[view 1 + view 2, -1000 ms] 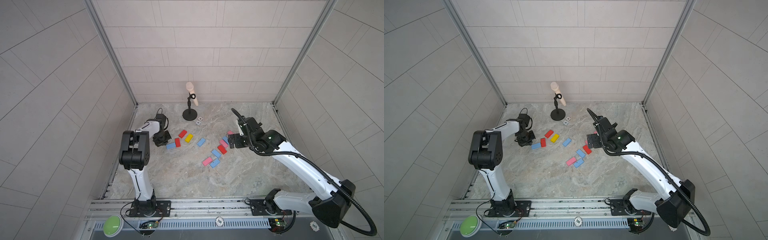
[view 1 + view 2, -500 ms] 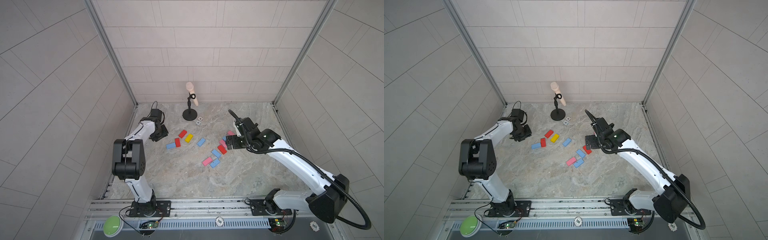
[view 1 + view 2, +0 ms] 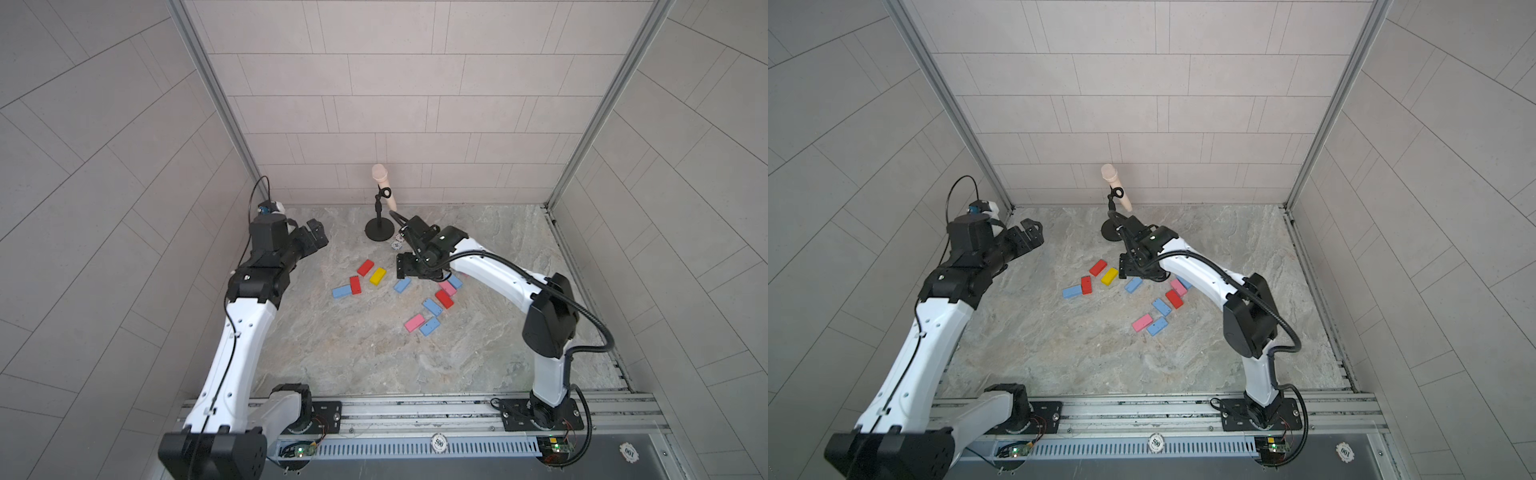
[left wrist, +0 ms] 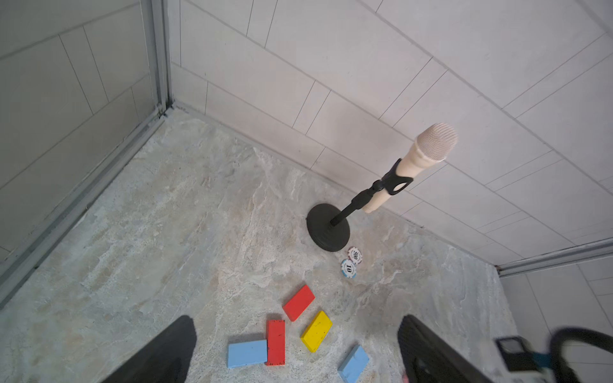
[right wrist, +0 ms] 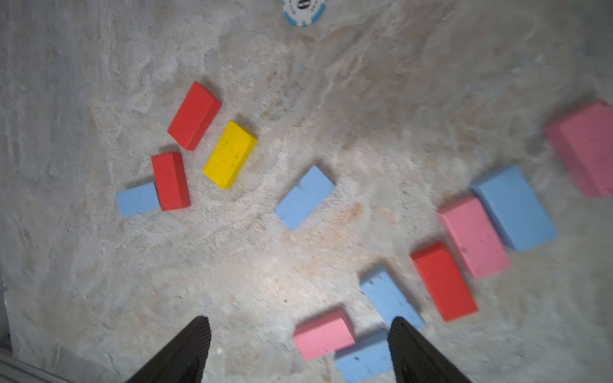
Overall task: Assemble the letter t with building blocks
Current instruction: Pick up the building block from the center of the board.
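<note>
Several building blocks lie flat on the marble floor. A left cluster holds a red block (image 3: 365, 267), a yellow block (image 3: 377, 276), and a red block (image 4: 275, 342) touching a light blue block (image 4: 247, 353). One blue block (image 3: 402, 285) lies alone in the middle. To the right lie pink (image 3: 447, 287), red (image 3: 444, 299), blue (image 3: 432, 307) and pink (image 3: 414, 323) blocks. My left gripper (image 3: 318, 235) (image 4: 296, 320) hangs open and empty above the back-left floor. My right gripper (image 3: 403, 268) (image 5: 298, 321) hovers open and empty beside the lone blue block.
A pale microphone on a black stand (image 3: 379, 226) stands at the back centre, just behind my right wrist. Two white poker chips (image 4: 351, 262) lie beside its base. Tiled walls close in the left, back and right sides. A metal rail (image 3: 415, 409) runs along the front.
My left gripper has opened, risen and drawn back from the blue and red pair. My right gripper has swung left from the right cluster toward the middle blue block.
</note>
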Available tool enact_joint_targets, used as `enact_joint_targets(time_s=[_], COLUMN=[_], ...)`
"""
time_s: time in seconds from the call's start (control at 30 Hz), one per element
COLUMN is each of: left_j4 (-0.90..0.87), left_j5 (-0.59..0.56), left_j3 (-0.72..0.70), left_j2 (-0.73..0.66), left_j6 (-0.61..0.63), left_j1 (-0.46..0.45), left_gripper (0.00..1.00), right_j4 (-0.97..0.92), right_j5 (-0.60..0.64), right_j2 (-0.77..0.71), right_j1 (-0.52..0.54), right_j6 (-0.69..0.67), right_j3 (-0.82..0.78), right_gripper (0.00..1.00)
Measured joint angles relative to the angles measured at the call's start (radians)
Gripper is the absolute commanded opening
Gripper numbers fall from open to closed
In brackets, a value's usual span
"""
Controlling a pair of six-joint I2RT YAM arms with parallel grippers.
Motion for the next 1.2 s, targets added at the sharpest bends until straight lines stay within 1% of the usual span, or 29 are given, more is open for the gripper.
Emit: enact_joint_targets(time_s=[0.13, 0.23, 0.3, 0.37, 0.5, 0.67, 0.83, 0.97, 1.1, 1.2], left_j4=[0.000, -0.020, -0.044, -0.063, -0.106, -0.144, -0.164, -0.171, -0.177, -0.183], left_j5=[0.004, 0.004, 0.003, 0.000, -0.018, -0.037, -0.042, -0.042, -0.051, -0.061], left_j3=[-0.025, -0.035, -0.042, -0.049, -0.060, -0.063, -0.095, -0.117, -0.121, -0.121], left_j2=[-0.092, -0.142, -0.174, -0.201, -0.242, -0.256, -0.262, -0.263, -0.267, -0.274], left_j6=[0.023, 0.038, 0.044, 0.047, 0.057, 0.072, 0.073, 0.073, 0.074, 0.077], left_j1=[0.000, 0.000, -0.002, -0.008, -0.024, -0.035, -0.045, -0.049, -0.049, -0.049], left_gripper=[1.00, 1.00, 1.00, 1.00, 1.00, 1.00, 1.00, 1.00, 1.00, 1.00], right_j4=[-0.050, -0.096, -0.118, -0.133, -0.140, -0.126, -0.093, -0.085, -0.082, -0.085], right_j5=[0.011, 0.026, 0.035, 0.044, 0.054, 0.055, 0.054, 0.048, 0.050, 0.052], right_j2=[0.229, 0.369, 0.436, 0.478, 0.518, 0.522, 0.550, 0.596, 0.615, 0.620], right_j1=[0.042, 0.053, 0.053, 0.052, 0.047, 0.045, 0.046, 0.046, 0.046, 0.046], right_j6=[0.089, 0.138, 0.166, 0.191, 0.233, 0.260, 0.269, 0.274, 0.279, 0.280], right_j3=[0.242, 0.407, 0.488, 0.535, 0.571, 0.580, 0.607, 0.627, 0.647, 0.647], right_gripper=[0.81, 0.78, 0.76, 0.75, 0.74, 0.74, 0.77, 0.77, 0.76, 0.72])
